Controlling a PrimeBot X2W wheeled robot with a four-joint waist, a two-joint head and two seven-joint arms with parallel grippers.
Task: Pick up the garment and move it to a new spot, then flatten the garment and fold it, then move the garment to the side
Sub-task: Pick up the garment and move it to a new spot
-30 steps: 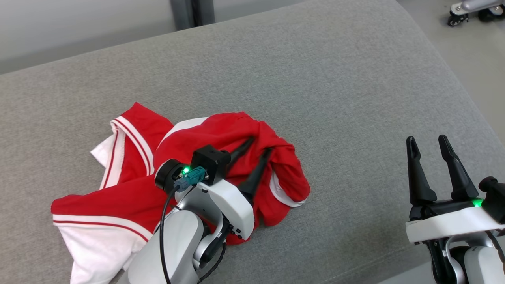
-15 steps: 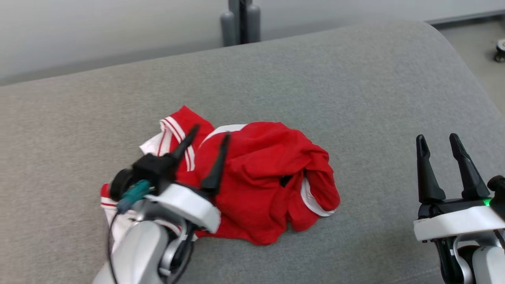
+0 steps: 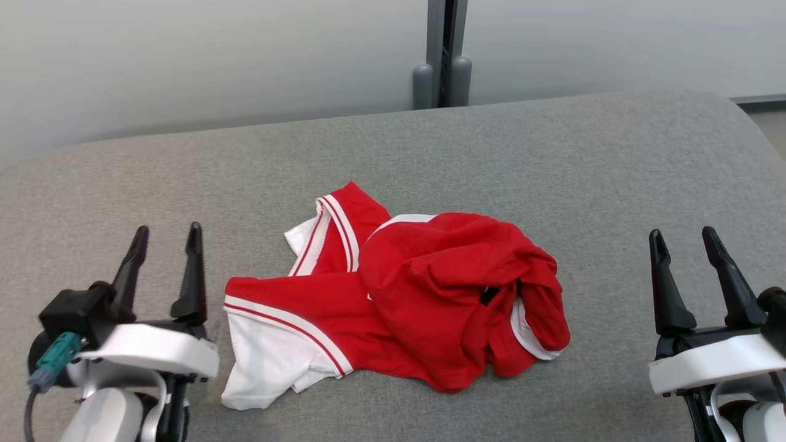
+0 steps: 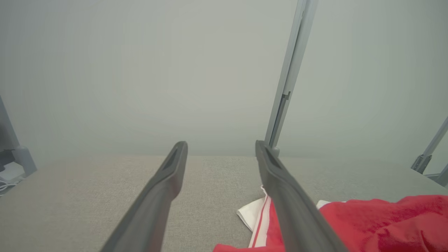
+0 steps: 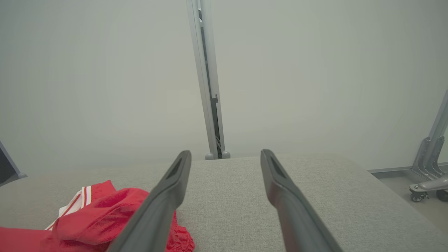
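Note:
The garment point(image 3: 424, 288), a red jersey with white sleeves and striped trim, lies crumpled in a heap at the middle of the grey cushioned surface point(image 3: 552, 153). Its chest print is hidden in the folds. My left gripper point(image 3: 167, 236) stands open at the lower left, a short way left of the white sleeve, holding nothing. My right gripper point(image 3: 683, 239) stands open at the lower right, well clear of the cloth. In the left wrist view the garment point(image 4: 378, 224) sits to the right of the gripper point(image 4: 221, 147). In the right wrist view the garment point(image 5: 91, 220) lies to the left of the gripper point(image 5: 225, 155).
A grey partition wall with a vertical post point(image 3: 445, 55) rises behind the cushion's far edge. A wheeled metal base point(image 5: 428, 182) stands on the floor off the right end. The cushion's right end has a rounded corner, with the floor beyond.
My left gripper has pulled back off the garment to the lower left, now fully open. The head camera has turned, shifting the whole picture. The right gripper has moved a little.

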